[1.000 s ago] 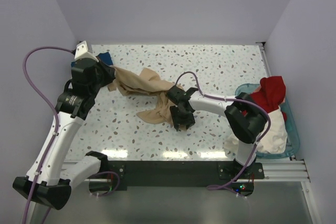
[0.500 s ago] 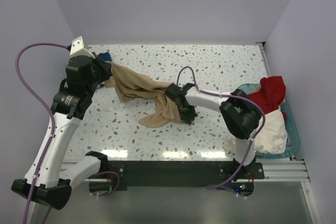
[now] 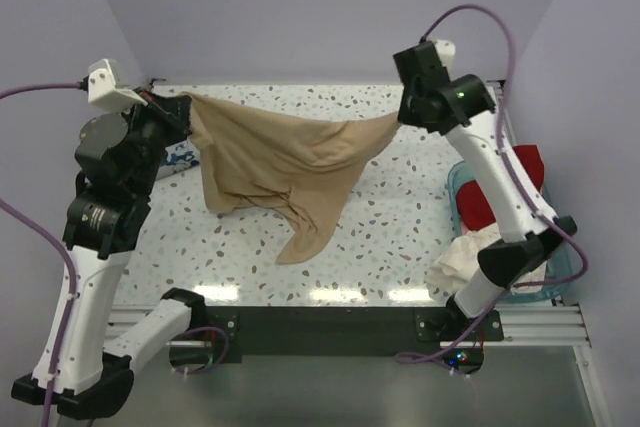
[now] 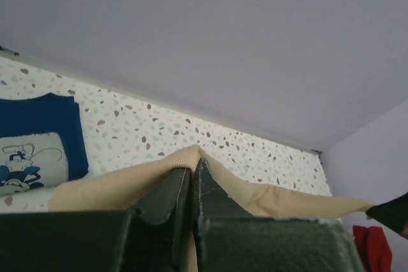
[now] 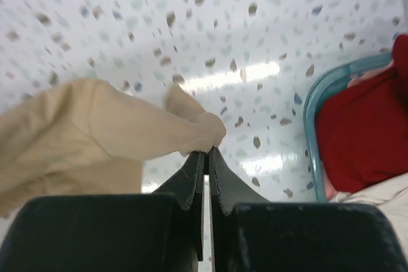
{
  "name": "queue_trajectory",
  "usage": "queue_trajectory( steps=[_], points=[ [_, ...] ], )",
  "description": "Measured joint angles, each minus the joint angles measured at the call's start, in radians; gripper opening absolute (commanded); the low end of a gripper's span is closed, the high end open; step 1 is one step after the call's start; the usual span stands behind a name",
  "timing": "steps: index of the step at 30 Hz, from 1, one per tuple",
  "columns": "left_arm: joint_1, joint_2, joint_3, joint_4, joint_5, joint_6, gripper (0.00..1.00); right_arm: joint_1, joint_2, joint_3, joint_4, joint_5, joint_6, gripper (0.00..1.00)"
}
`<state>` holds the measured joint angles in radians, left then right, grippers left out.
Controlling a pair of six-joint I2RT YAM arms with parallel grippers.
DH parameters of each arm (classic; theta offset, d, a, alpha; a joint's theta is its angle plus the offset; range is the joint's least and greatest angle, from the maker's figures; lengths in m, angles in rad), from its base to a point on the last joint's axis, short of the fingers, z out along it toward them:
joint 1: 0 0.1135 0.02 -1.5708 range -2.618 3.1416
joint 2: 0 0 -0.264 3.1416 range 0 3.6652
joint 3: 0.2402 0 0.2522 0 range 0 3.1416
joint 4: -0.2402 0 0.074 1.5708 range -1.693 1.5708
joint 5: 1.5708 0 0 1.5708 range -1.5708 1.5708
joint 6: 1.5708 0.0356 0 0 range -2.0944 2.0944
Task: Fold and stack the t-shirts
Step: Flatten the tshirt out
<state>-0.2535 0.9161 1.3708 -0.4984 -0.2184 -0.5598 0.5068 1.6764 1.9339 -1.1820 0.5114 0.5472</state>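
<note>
Speckled white tabletop (image 3: 400,237), with pale lilac walls closing it on three sides.

Tan-beige t-shirt (image 3: 280,162): strung between the two arms, above the far half of the tabletop. The top edge sags slightly from corner to corner. The body sags below in a broad fold, and one tail droops toward the near middle. Cannot tell whether the tail touches the surface.

Left arm: base at the near-left corner. The links climb steeply, the elbow is bent, and the wrist is high by the far-left corner, pointing right. Left tool (image 3: 183,107) is clamped on the shirt's left corner. In the wrist view the fingers (image 4: 162,192) are pressed together, with a peak of tan hem pinched between the tips.

Right arm: base at the near right. The forearm rises over the basket, with the wrist high at the far right and aimed left. Right tool (image 3: 401,116) is clamped on the opposite corner. The wrist view shows the fingers (image 5: 188,179) closed on a bunched tan hem, with cloth trailing off to the left.

Navy blue t-shirt (image 4: 64,119) with a white print: flat on the far-left tabletop, below the left wrist.

Teal basket (image 3: 453,192) sits at the right edge. Red t-shirt (image 3: 525,165) is heaped inside. Cream-white t-shirt (image 3: 462,259) spills over its near rim.
</note>
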Motion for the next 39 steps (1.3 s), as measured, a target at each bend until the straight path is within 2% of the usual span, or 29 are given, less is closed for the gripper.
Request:
queue_trajectory(
  steps=[3,8,16,21,24,28,31,35,36,37,38,39],
  points=[
    [0.000,-0.049,0.017,0.020,-0.016,0.000,0.00,-0.019,-0.075,0.168,-0.027,0.049,-0.016,0.00],
    [0.000,-0.103,0.077,0.053,-0.042,0.001,0.00,-0.035,-0.158,0.343,-0.035,0.127,-0.056,0.00],
    [0.001,-0.175,0.150,0.095,-0.082,0.003,0.00,-0.035,-0.319,0.318,0.148,0.206,-0.198,0.00],
    [0.002,-0.161,0.156,0.114,-0.041,-0.016,0.00,-0.035,-0.301,0.357,0.288,0.277,-0.324,0.00],
    [0.003,-0.119,0.154,0.117,0.009,-0.043,0.00,-0.046,-0.243,0.370,0.371,0.312,-0.391,0.00],
    [0.003,-0.048,0.119,0.124,0.054,-0.072,0.00,-0.110,-0.085,0.421,0.440,0.298,-0.425,0.00],
    [0.003,-0.018,0.035,0.124,0.035,-0.076,0.00,-0.187,0.126,0.509,0.463,0.234,-0.409,0.00],
    [0.003,-0.009,-0.149,0.103,-0.030,-0.076,0.00,-0.256,0.389,0.594,0.475,0.145,-0.367,0.00],
    [0.004,-0.010,-0.207,0.097,-0.043,-0.077,0.01,-0.266,0.435,0.599,0.474,0.122,-0.356,0.16],
    [0.004,-0.011,-0.251,0.087,-0.048,-0.082,0.20,-0.274,0.483,0.600,0.476,0.097,-0.337,0.32],
    [0.004,-0.010,-0.306,0.074,-0.049,-0.086,0.32,-0.280,0.523,0.600,0.475,0.071,-0.321,0.48],
    [0.004,-0.010,-0.359,0.064,-0.045,-0.094,0.44,-0.285,0.558,0.600,0.475,0.042,-0.312,0.73]
  ],
)
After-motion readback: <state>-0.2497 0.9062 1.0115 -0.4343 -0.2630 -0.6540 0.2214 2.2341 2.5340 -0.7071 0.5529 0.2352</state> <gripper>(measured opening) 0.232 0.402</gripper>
